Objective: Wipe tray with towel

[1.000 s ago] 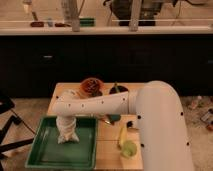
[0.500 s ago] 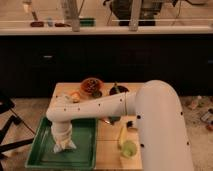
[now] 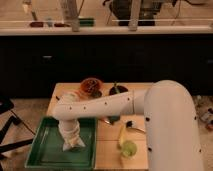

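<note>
A green tray (image 3: 47,152) lies on the front left of the wooden table (image 3: 107,155). A crumpled white towel (image 3: 73,144) hangs from my gripper to the tray's floor, right of its middle. My white arm reaches from the right across the table and bends down over the tray. My gripper (image 3: 70,134) points down into the towel and is wrapped by it.
A red-brown bowl (image 3: 91,85) and a dark bowl (image 3: 119,91) stand at the table's back. A banana (image 3: 121,134), a green apple (image 3: 128,148) and a spoon (image 3: 135,126) lie right of the tray. A dark counter runs behind. A chair base stands at left.
The gripper and towel moved toward the front of the tray, then slightly to the right. The arm's elbow swung left, then back right over the tray.
</note>
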Robot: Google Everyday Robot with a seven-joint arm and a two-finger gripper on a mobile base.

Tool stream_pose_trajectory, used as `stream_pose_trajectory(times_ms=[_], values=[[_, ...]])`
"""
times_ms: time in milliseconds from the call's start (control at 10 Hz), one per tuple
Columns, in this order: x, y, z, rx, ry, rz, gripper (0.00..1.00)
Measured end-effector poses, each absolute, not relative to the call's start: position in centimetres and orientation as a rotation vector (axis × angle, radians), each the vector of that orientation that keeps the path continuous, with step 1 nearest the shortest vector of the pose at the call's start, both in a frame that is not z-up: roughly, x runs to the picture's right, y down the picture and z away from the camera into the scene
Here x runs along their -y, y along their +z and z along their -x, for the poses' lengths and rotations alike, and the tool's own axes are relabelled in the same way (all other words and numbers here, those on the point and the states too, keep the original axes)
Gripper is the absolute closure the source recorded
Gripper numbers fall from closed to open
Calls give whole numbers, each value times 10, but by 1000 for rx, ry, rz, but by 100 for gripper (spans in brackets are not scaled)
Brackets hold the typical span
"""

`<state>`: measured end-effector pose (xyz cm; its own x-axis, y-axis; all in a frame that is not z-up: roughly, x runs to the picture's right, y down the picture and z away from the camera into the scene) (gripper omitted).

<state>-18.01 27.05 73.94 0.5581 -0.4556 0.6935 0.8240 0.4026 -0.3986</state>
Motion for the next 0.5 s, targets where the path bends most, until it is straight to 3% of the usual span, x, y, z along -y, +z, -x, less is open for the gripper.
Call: stream_pose_trajectory(times_ms=[500], values=[[-250,768,173,458,-829,779,99]])
